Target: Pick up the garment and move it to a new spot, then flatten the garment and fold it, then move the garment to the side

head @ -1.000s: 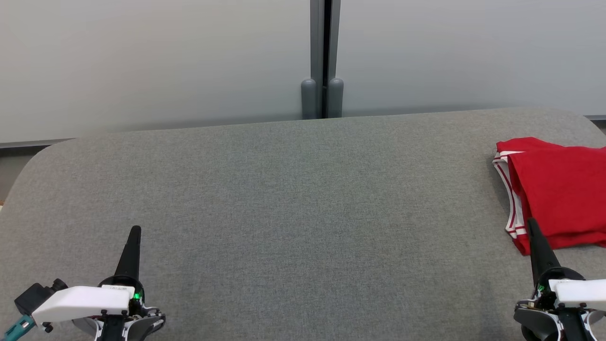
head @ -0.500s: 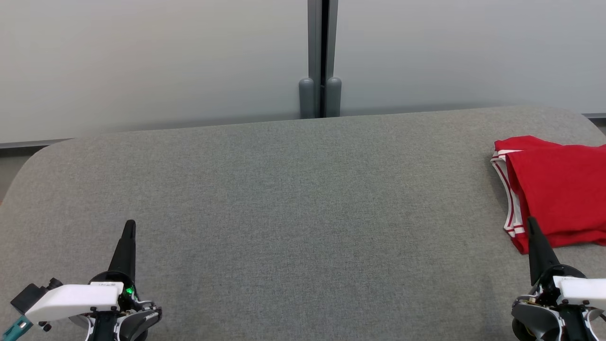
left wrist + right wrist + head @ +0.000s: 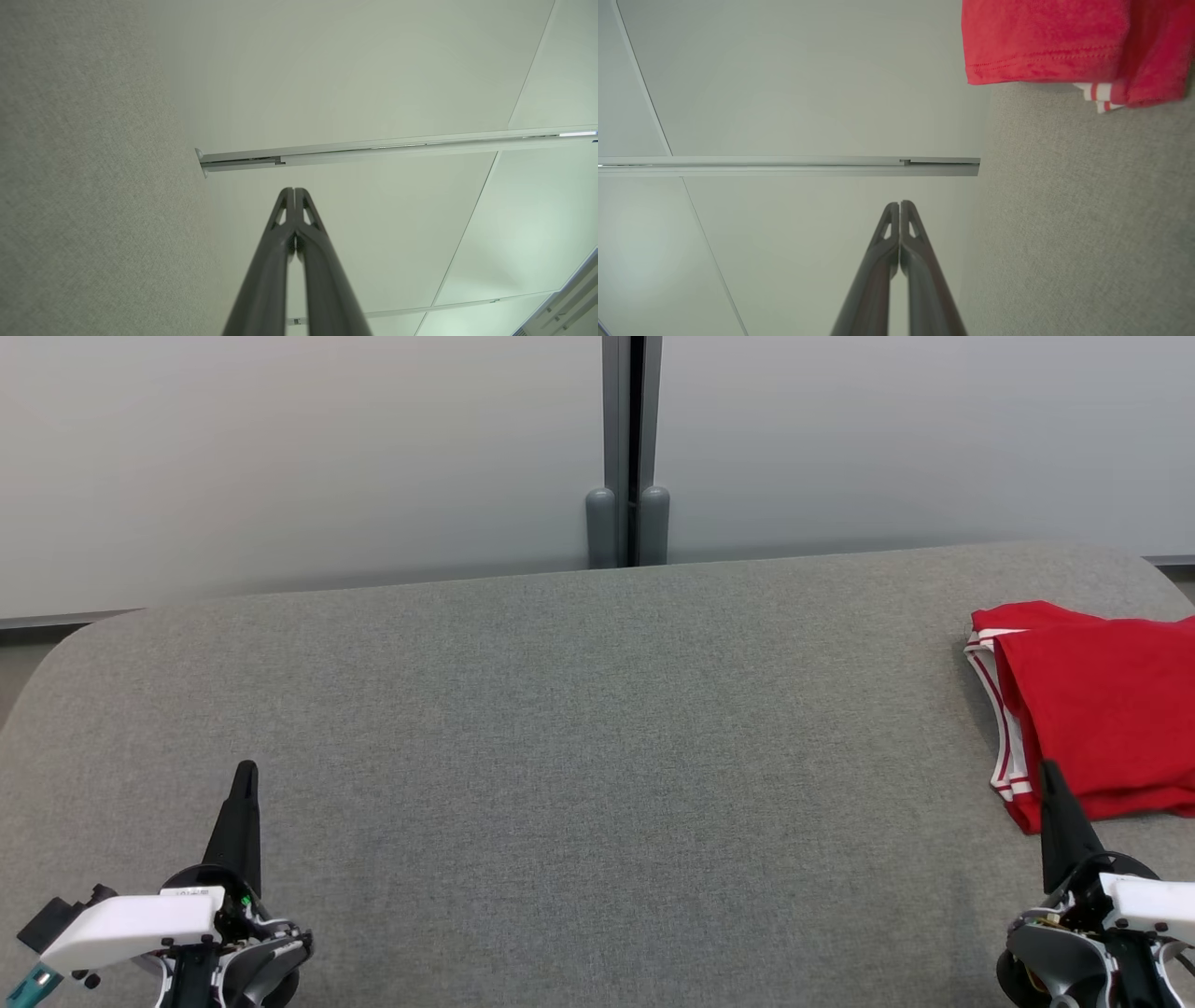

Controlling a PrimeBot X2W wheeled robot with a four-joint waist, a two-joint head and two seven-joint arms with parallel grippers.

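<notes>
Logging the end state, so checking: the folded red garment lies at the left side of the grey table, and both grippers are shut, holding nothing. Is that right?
Not quite. The head view shows the folded red garment at the right side of the grey table, not the left. The rest holds: the left gripper and the right gripper are shut, holding nothing.

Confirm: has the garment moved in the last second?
No. The garment and the wall post drifted left together in the head view, so the camera moved, not the garment.
</notes>
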